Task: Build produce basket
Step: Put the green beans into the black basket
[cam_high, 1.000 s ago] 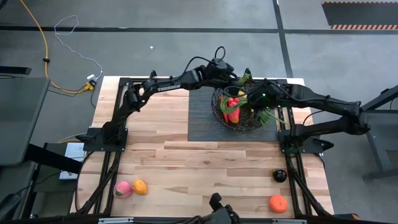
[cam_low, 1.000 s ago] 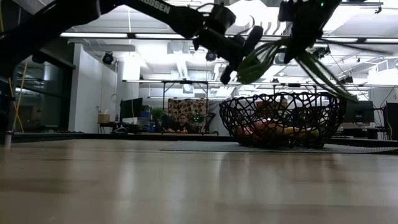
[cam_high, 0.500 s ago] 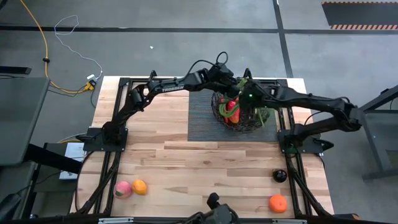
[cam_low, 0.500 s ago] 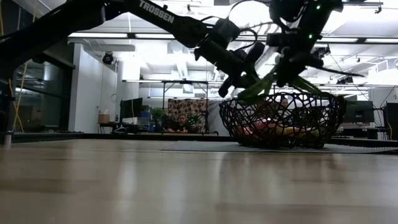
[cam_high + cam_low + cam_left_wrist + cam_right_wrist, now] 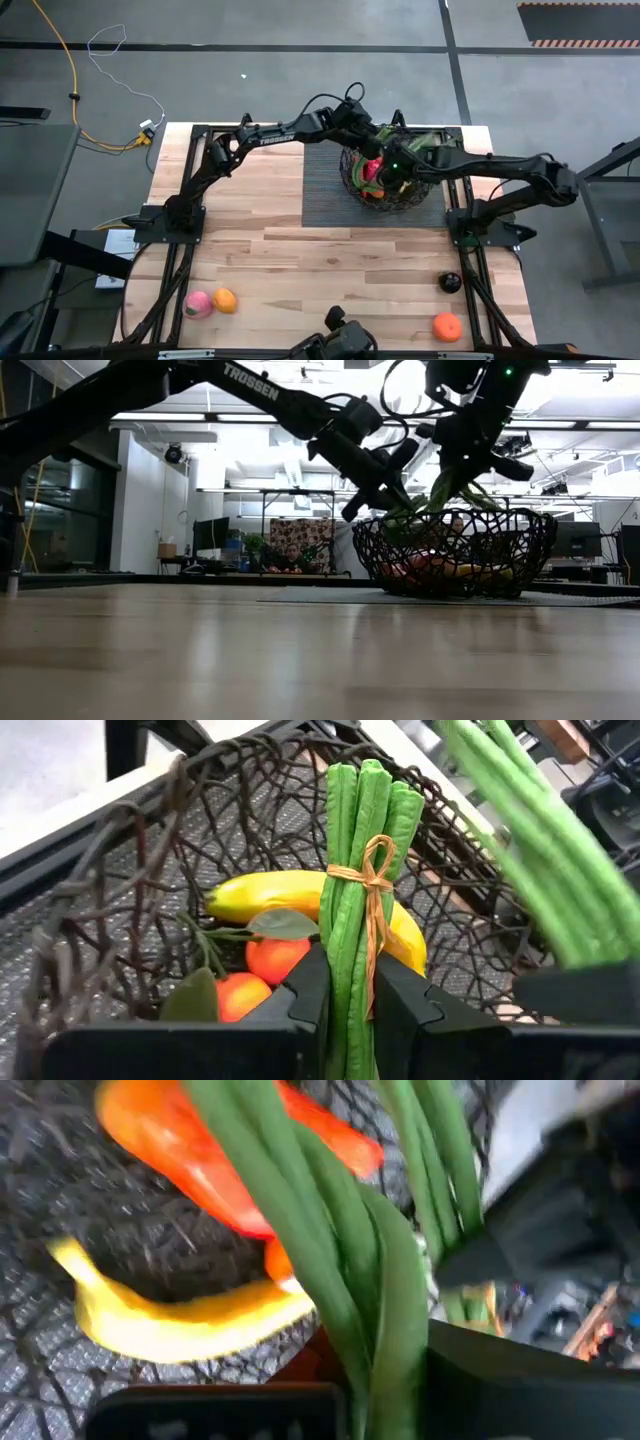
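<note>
two end effectors over the basket (image 5: 385,180), left (image 5: 345,1005) clamping tied green stalks (image 5: 362,870), right (image 5: 385,1370) likewise (another bunch (image 5: 330,1230))

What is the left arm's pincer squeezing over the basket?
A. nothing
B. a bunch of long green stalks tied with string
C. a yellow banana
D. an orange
B: the left pincer is shut on the tied bunch of long green stalks, held above the round black wire basket where the yellow banana lies.
</note>
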Action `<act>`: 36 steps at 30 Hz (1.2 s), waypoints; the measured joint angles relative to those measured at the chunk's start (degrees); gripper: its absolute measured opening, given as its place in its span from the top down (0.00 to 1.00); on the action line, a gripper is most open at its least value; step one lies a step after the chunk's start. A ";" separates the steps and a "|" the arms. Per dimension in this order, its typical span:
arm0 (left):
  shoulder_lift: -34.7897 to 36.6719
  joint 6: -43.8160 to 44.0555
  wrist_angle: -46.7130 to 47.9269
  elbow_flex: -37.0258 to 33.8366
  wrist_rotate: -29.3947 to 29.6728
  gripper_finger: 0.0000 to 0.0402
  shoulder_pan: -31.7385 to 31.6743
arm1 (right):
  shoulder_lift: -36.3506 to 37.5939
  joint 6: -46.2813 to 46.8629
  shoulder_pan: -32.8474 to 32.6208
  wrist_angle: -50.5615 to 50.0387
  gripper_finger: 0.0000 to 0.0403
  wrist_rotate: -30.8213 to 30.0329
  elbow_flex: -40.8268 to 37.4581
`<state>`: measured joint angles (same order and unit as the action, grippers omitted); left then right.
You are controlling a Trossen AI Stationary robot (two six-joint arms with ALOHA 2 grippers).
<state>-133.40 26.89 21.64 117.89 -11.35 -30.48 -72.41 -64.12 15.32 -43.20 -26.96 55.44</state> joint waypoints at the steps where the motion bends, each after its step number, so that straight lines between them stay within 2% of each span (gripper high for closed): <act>1: 0.02 0.00 0.01 0.00 -0.04 0.91 0.02 | -0.43 0.16 -0.16 -0.30 1.00 1.26 0.00; 6: 0.02 0.45 0.29 -0.02 0.03 0.91 -0.08 | -3.61 1.77 -1.68 -2.25 1.00 2.42 0.00; 10: 0.02 0.60 0.94 -0.05 -0.18 0.91 -0.02 | -5.60 4.56 -2.90 -4.14 1.00 8.08 0.00; 20: 0.13 1.21 1.80 -0.04 -3.46 0.91 0.11 | -9.25 7.78 -2.95 -8.00 1.00 13.38 -0.04; 23: 0.13 1.14 3.76 -0.04 -2.18 0.91 0.11 | -9.41 9.12 -2.35 -8.80 1.00 15.23 -0.04; 28: 0.13 -0.77 6.37 -0.04 3.57 0.91 0.13 | -9.39 10.10 -1.40 -8.86 1.00 15.50 -0.04; 36: -2.02 -3.42 6.15 0.02 3.30 0.91 0.51 | -9.39 10.09 -0.40 -8.86 1.00 18.02 -0.04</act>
<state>-135.43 23.47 27.79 117.91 -8.06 -29.97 -81.80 -54.03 14.93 -52.06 -8.94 55.40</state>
